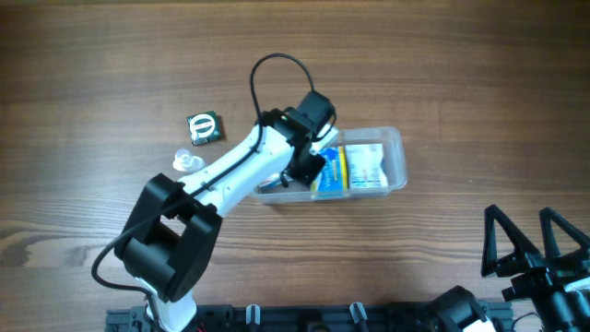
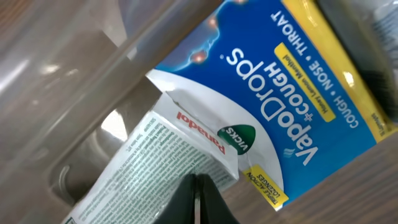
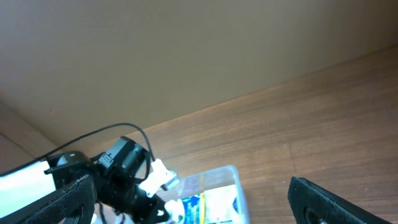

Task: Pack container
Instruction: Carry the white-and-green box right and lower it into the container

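Closest to the robot's edge of the table, the right gripper (image 1: 518, 221) hangs idle with its fingers spread wide and nothing between them, well apart from the work. Mid-table lies the clear plastic container (image 1: 398, 157), and the left gripper (image 1: 309, 173) is reaching down into it. In the wrist view its fingertips look pressed together with only a hairline between them, and nothing is visibly pinched. They sit just over a white Panadol box (image 2: 161, 162), which lies against a blue Vicks VapoDrops box (image 2: 273, 93). Both boxes are inside the tub, with its clear wall rising just beside them. The step looks like settling these boxes flat. To do it well, press lightly, stay off the ragged white edge of the Panadol box, and lift straight up so the fingers clear the rim without dragging a box along. Beyond the tub's left end, a small white bottle and, a little farther, a green-and-black square packet (image 1: 205, 127) lie loose on the wood. They are probably next, so the tub's free end should be kept open for them.
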Available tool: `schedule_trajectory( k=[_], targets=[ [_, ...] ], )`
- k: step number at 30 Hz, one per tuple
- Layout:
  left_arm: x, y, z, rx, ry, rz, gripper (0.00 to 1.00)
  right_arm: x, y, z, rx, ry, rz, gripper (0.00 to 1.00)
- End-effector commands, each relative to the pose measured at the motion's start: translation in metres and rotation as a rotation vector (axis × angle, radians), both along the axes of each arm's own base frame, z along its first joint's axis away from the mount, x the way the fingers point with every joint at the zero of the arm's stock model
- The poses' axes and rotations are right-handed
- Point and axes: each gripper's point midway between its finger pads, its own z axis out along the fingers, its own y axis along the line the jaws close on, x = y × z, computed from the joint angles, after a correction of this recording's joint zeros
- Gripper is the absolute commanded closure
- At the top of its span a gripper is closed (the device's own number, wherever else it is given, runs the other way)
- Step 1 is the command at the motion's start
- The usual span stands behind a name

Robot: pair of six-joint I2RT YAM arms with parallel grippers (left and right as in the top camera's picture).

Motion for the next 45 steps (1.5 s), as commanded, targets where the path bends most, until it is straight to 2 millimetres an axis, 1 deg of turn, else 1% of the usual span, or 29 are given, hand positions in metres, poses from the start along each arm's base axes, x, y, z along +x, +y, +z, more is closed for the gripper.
schedule_trajectory(
  k=[1, 3, 4, 6, 7, 9, 11, 13, 16, 21, 24, 26, 28, 31, 33, 35, 36, 37, 38, 40, 43, 45],
  targets=[
    [-0.006, -0.022, -0.001, -0.049, -0.021, -0.019, 0.93, 0.0, -0.004, 0.001, -0.011, -0.008, -0.016, 0.0],
    [-0.003, -0.026, 0.002, -0.065, -0.036, -0.018, 0.96, 0.0, -0.003, 0.001, -0.011, -0.008, -0.016, 0.0],
    [-0.003, -0.025, 0.011, -0.075, -0.036, 0.012, 0.96, 0.0, -0.004, 0.001, -0.011, -0.008, -0.016, 0.0],
    [-0.003, -0.028, 0.03, -0.105, -0.067, 0.01, 0.96, 0.0, -0.003, 0.001, -0.011, -0.008, -0.015, 0.0],
    [-0.003, -0.029, 0.037, -0.117, -0.081, 0.009, 0.96, 0.0, -0.004, 0.001, -0.011, -0.008, -0.016, 0.0],
    [0.001, -0.035, 0.059, -0.165, -0.136, -0.003, 0.92, 0.0, -0.004, 0.001, -0.011, -0.008, -0.016, 0.0],
    [0.005, -0.042, 0.063, -0.191, -0.164, -0.013, 0.89, 0.0, -0.004, 0.001, -0.011, -0.008, -0.016, 0.0],
    [0.008, -0.052, 0.057, -0.219, -0.162, -0.026, 0.88, 0.0, -0.004, 0.001, -0.011, -0.008, -0.016, 0.0],
    [0.009, -0.06, 0.041, -0.217, -0.143, -0.035, 0.87, 0.0, -0.004, 0.001, -0.011, -0.008, -0.016, 0.0],
    [0.002, -0.054, 0.005, -0.149, -0.065, -0.035, 0.86, 0.0, -0.004, 0.001, -0.011, -0.008, -0.016, 0.0],
    [-0.006, -0.047, -0.004, -0.111, -0.023, -0.033, 0.87, 0.0, -0.004, 0.001, -0.011, -0.008, -0.016, 0.0],
    [-0.012, -0.037, -0.006, -0.068, -0.003, -0.027, 0.91, 0.0, -0.003, 0.001, -0.011, -0.008, -0.016, 0.0],
    [-0.012, -0.032, -0.007, -0.041, -0.005, -0.021, 0.91, 0.0, -0.004, 0.001, -0.011, -0.008, -0.016, 0.0],
    [-0.012, -0.032, -0.003, -0.046, -0.012, -0.021, 0.91, 0.0, -0.004, 0.001, -0.011, -0.008, -0.016, 0.0],
    [-0.009, -0.034, 0.008, -0.068, -0.035, -0.021, 0.91, 0.0, -0.004, 0.001, -0.011, -0.008, -0.016, 0.0],
    [-0.008, -0.036, 0.026, -0.096, -0.054, 0.008, 0.89, 0.0, -0.004, 0.001, -0.011, -0.008, -0.016, 0.0],
    [-0.008, -0.035, 0.034, -0.106, -0.057, 0.024, 0.87, 0.0, -0.004, 0.001, -0.011, -0.008, -0.016, 0.0],
    [-0.012, -0.032, 0.046, -0.119, -0.059, 0.055, 0.86, 0.0, -0.004, 0.001, -0.011, -0.008, -0.016, 0.0],
    [-0.016, -0.028, 0.052, -0.119, -0.048, 0.082, 0.86, 0.0, -0.004, 0.001, -0.011, -0.008, -0.016, 0.0],
    [-0.023, -0.021, 0.049, -0.093, -0.014, 0.107, 0.85, 0.0, -0.003, 0.001, -0.011, -0.008, -0.016, 0.0],
    [-0.033, -0.012, 0.031, -0.038, 0.039, 0.115, 0.84, 0.0, -0.004, 0.001, -0.011, -0.008, -0.016, 0.0],
    [-0.038, -0.007, 0.015, -0.007, 0.07, 0.116, 0.84, 0.0, -0.003, 0.001, -0.011, -0.008, -0.016, 0.0]
  ],
)
